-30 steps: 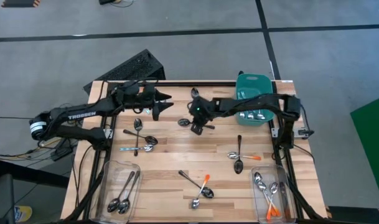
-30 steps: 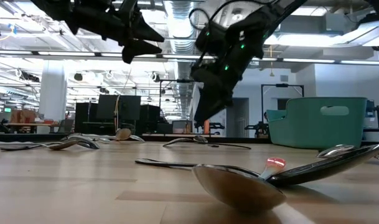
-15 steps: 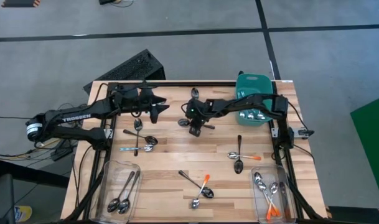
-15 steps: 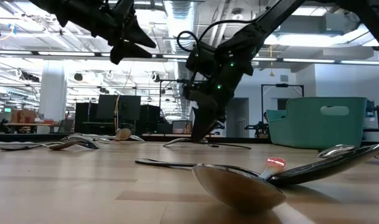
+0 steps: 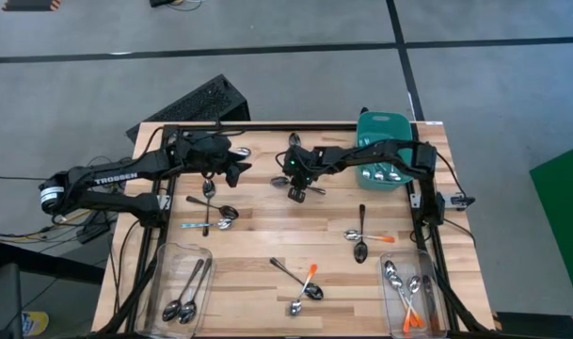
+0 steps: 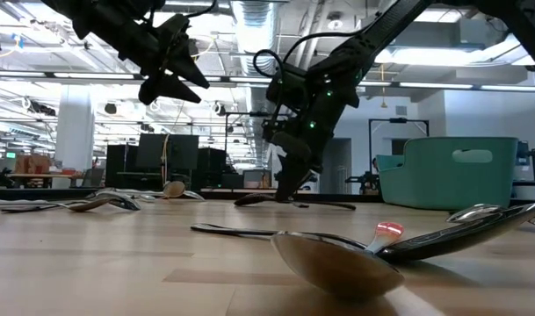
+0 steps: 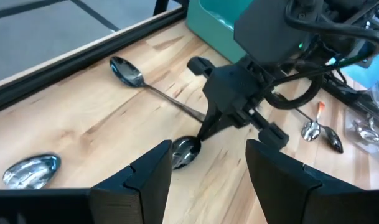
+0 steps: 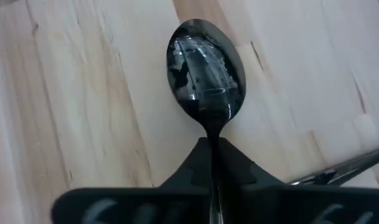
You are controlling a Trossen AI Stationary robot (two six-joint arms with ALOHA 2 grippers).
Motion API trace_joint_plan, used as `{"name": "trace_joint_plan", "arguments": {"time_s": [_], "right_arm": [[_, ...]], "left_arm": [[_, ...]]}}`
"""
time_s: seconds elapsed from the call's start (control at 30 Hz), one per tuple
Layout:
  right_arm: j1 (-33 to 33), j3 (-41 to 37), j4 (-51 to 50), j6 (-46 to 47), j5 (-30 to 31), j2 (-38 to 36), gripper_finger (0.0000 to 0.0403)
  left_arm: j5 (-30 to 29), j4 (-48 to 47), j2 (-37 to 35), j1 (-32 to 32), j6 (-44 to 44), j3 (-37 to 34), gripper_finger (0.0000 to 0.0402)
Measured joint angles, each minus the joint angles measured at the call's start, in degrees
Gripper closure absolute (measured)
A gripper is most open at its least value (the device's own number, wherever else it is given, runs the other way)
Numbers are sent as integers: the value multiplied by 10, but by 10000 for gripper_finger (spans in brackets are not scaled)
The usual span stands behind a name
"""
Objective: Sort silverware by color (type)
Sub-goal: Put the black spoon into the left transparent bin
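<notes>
— Dark metal spoon (image 8: 206, 71): where is it?
— On the desk (image 5: 267, 235) near its back edge, handle pinched by the right gripper (image 5: 299, 191) fingers.
— Left gripper (image 5: 237, 169)?
— Hovering nearby, fingers spread.

Small spoons with shiny metal bowls lie scattered flat on the wooden table; one dark-handled spoon (image 8: 206, 78) near the far middle is pinched at its neck, bowl up and resting on the wood; a crossed cluster (image 5: 211, 212), one with a light blue handle, lies toward the left; an orange-handled spoon (image 5: 365, 236) crosses a dark one at right; another orange and dark pair (image 5: 303, 285) lies near the front; others rest inside containers.
</notes>
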Motion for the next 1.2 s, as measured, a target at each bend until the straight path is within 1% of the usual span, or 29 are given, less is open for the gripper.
{"name": "trace_joint_plan", "arguments": {"time_s": [0.1,0.2,0.27,0.47,0.53,0.57,0.67,0.83,0.97,1.03,1.13,1.2], "right_arm": [[-6,0,-4,-2,-3,-1,393],[-13,1,-11,-1,-17,-1,388],[-14,1,-14,-1,-17,-1,375],[-17,-1,-18,-2,-8,0,320],[-17,-1,1,-8,5,18,313],[-18,0,2,-10,1,21,312],[-18,0,-6,-10,-4,35,321],[-18,1,-11,29,-12,38,381],[-26,-3,3,72,-41,9,382],[-31,-7,9,96,-68,-11,382],[-46,-4,72,132,-126,-60,382],[-60,-2,107,147,-155,-94,382]], "left_arm": [[-3,-1,0,-3,-1,0,210],[-9,-1,0,-4,-1,0,210],[-14,-1,0,-4,-1,0,210],[-18,0,0,-4,-9,0,210],[-23,0,0,-4,-9,0,210],[-26,0,0,-4,-8,0,210],[-30,1,0,-4,-10,0,210],[-29,1,0,-4,-23,0,210],[-29,1,0,-4,-34,0,210],[-29,1,0,-4,-39,0,210],[-29,4,0,-3,-38,-1,210],[-25,18,0,-2,-24,-1,210]]}}
